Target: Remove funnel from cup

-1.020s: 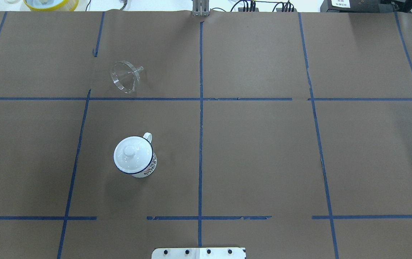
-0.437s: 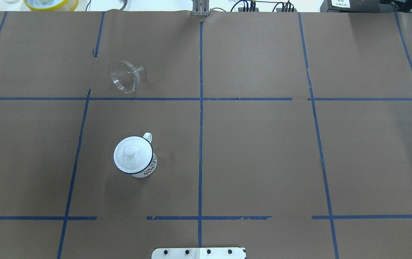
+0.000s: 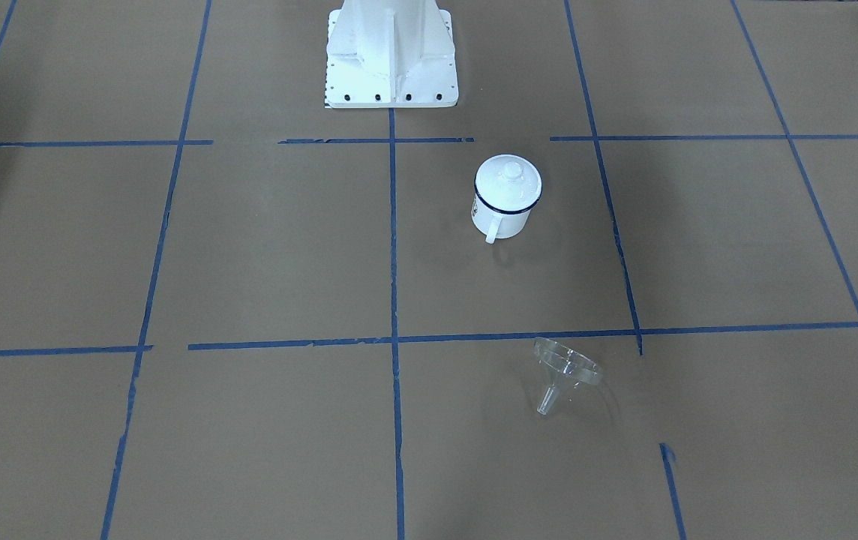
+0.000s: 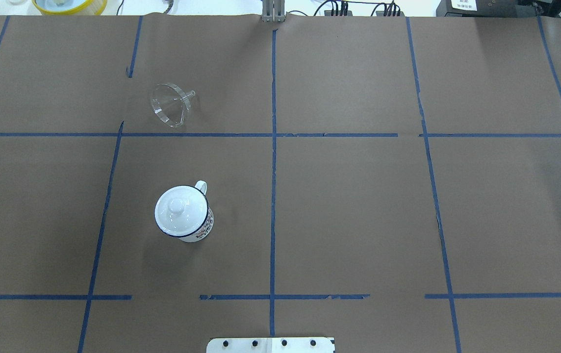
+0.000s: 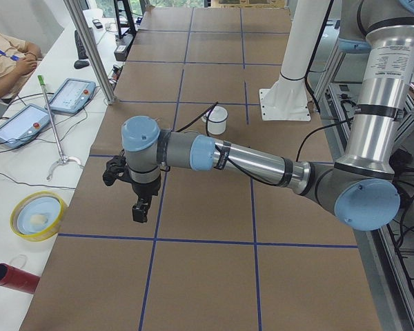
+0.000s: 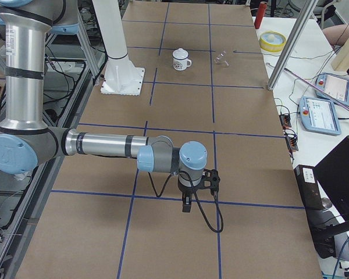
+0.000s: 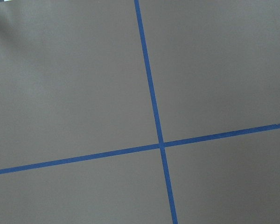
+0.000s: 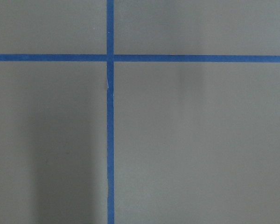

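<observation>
The clear funnel (image 4: 170, 105) lies on its side on the brown paper, apart from the cup, in the far left part of the overhead view. It also shows in the front view (image 3: 565, 371). The white cup (image 4: 198, 229) with a dark blue rim stands upright nearer the robot, with a white domed lid (image 4: 177, 208) on top; the front view shows the cup (image 3: 500, 216) too. The left gripper (image 5: 139, 210) shows only in the left side view, far from both. The right gripper (image 6: 187, 204) shows only in the right side view. I cannot tell whether either is open.
The robot's white base (image 3: 391, 60) stands at the table's near middle edge. A yellow-rimmed bowl (image 4: 69, 5) and cables lie beyond the far edge. Tablets (image 5: 21, 123) and a person sit at the side bench. Blue tape lines cross the paper.
</observation>
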